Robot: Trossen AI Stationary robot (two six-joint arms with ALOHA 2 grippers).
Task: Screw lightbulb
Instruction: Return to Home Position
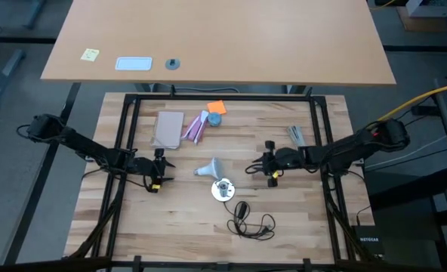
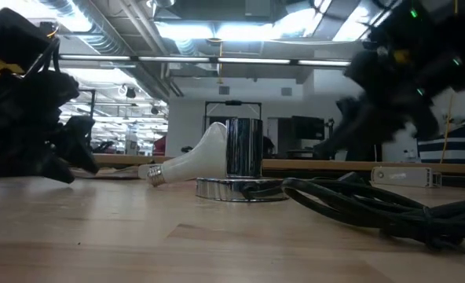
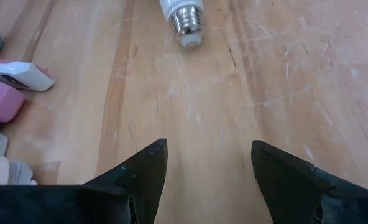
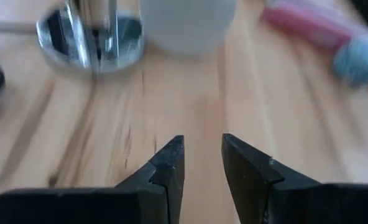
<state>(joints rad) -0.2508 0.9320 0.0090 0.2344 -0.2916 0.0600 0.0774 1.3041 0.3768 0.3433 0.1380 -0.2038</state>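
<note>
Since the lightbulb (image 1: pixel 207 168) lies on its side on the desk (image 1: pixel 171 227) just beside the socket (image 1: pixel 223 189), we would retract straight back, clear of it; left gripper (image 1: pixel 161 169) and right gripper (image 1: pixel 267 161) parted, empty.

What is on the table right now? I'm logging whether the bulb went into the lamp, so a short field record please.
lightbulb: lying on its side on the table, not screwed in
socket: upright beside the bulb, nothing in it
cord: loosely coiled next to the socket
left gripper: open, empty, facing the bulb's screw base
right gripper: open a little, empty, on the bulb's other side
</note>
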